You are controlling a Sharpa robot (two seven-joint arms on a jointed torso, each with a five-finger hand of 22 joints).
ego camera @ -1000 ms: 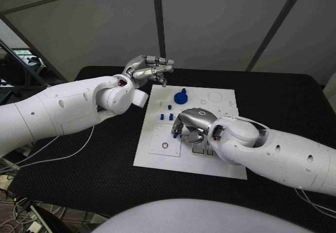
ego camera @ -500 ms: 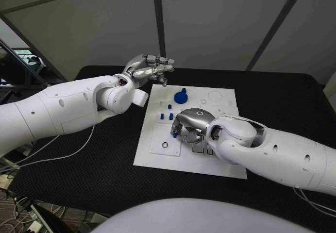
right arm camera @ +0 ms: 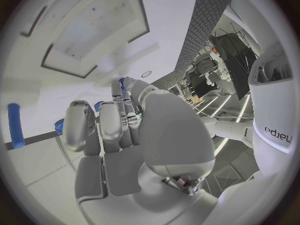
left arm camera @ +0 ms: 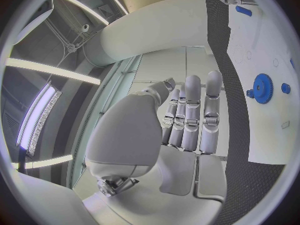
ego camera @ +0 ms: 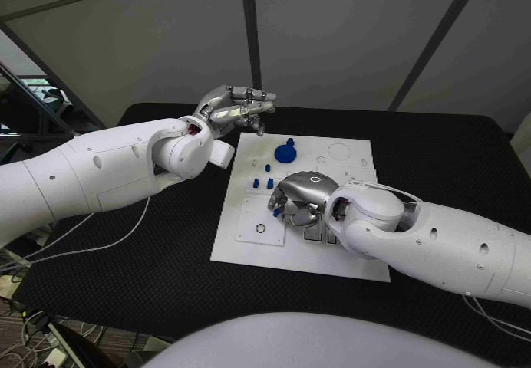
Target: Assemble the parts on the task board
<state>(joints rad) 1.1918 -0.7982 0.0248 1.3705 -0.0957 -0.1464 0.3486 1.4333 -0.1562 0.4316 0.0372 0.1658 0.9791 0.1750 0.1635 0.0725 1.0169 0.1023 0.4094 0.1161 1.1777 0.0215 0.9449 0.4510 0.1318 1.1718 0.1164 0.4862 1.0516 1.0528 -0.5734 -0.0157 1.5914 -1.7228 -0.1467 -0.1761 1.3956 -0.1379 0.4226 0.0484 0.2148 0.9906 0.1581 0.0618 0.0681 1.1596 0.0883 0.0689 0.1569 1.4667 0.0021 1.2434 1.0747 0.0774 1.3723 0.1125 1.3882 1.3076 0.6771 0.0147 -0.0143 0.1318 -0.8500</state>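
The white task board [ego camera: 249,238] lies in the middle of the black table. A blue gear [ego camera: 287,153] stands near its far edge, also in the left wrist view [left arm camera: 260,88]. Small blue pegs [ego camera: 262,184] stand left of centre. My right hand [ego camera: 297,201] is low over the board's middle, fingers curled down; the right wrist view shows a small blue part [right arm camera: 121,82] pinched at its fingertips. A blue peg [right arm camera: 14,125] lies on the board beside that hand. My left hand [ego camera: 235,106] hangs raised beyond the board's far left corner, fingers stretched out, holding nothing.
Dark slots [ego camera: 321,236] sit in the board just under my right forearm. A small ring outline [ego camera: 259,228] marks the board's near left. Black table [ego camera: 133,268] extends around the board, with a cable [ego camera: 110,238] trailing off its left edge.
My right hand has shifted slightly left and opened a little over the board's middle. The left hand has stayed where it was.
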